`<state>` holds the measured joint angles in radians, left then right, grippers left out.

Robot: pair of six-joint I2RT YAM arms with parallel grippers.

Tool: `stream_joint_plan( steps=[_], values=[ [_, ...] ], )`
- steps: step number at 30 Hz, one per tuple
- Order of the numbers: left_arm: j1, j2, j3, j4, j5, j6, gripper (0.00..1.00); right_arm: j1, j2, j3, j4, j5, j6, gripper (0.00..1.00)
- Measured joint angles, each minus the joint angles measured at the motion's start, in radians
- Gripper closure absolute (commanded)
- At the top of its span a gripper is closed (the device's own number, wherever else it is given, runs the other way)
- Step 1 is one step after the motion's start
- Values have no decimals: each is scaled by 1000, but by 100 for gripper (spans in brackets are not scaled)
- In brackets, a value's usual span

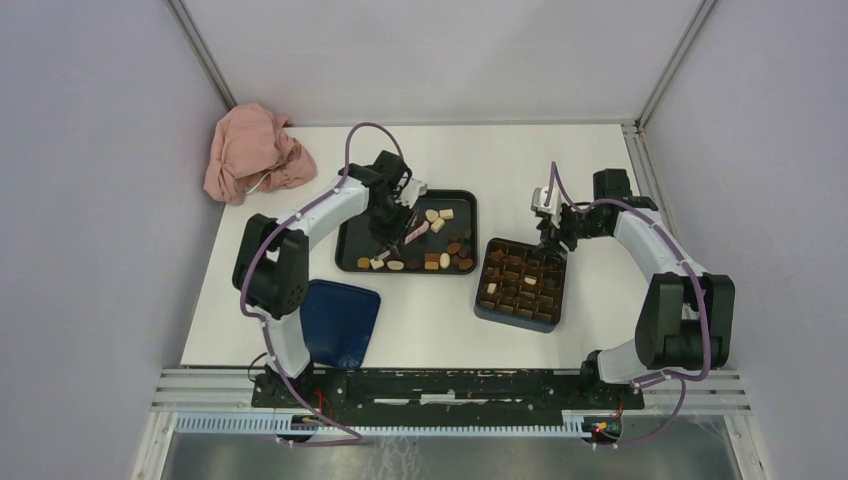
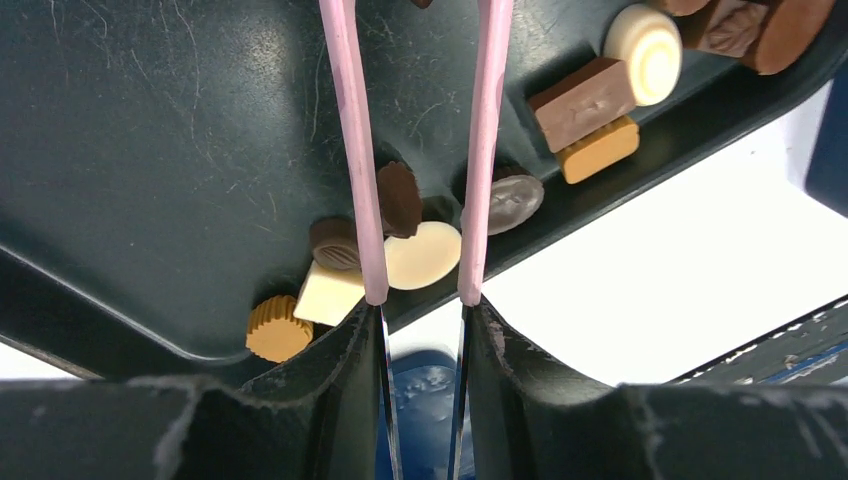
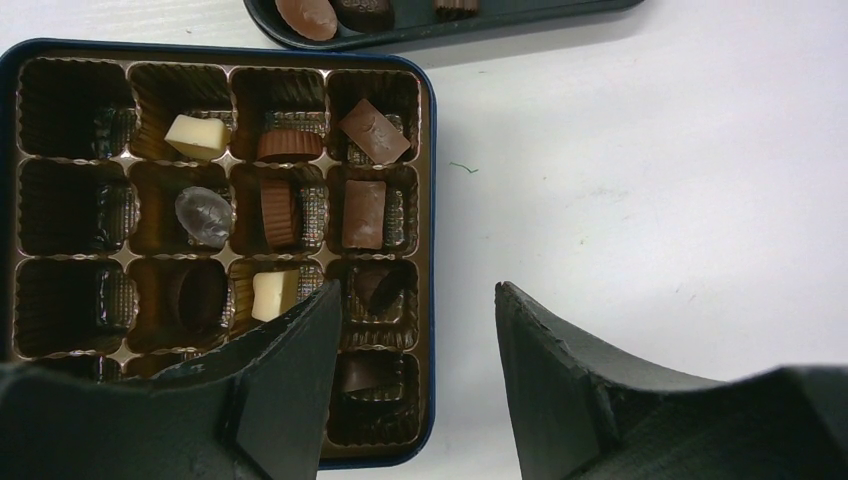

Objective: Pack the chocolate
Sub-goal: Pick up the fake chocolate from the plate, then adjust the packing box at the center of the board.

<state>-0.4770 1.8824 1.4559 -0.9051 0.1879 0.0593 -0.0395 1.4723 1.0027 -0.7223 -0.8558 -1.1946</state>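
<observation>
Loose chocolate lies in the black tray. My left gripper hovers over the tray, shut on the pink tongs. In the left wrist view the tongs run up from my left gripper, passing over a cream oval piece and dark pieces; their tips are out of frame. The dark blue box holds several pieces in its brown grid. Above the box's far right edge, my right gripper stands open and empty.
A crumpled pink cloth lies at the back left. The blue box lid rests near the left arm's base. Grey walls enclose the white table on three sides.
</observation>
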Motion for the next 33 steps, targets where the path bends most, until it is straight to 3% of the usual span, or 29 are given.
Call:
stream_joint_plan(
  steps=[11, 18, 24, 30, 33],
  values=[
    [-3, -112, -108, 79, 100, -36, 93, 3, 7, 5, 8, 58, 6, 33],
    [-16, -180, -122, 107, 155, -66, 93, 27, 72, 5, 30, 146, 29, 37],
    [-29, -225, -141, 129, 195, -87, 93, 87, 117, 5, 71, 225, 70, 53],
    [-66, -230, -169, 146, 235, -100, 93, 128, 130, 5, 90, 280, 83, 83],
    [-90, -235, -175, 157, 253, -113, 93, 129, 130, 5, 85, 291, 80, 91]
  ],
)
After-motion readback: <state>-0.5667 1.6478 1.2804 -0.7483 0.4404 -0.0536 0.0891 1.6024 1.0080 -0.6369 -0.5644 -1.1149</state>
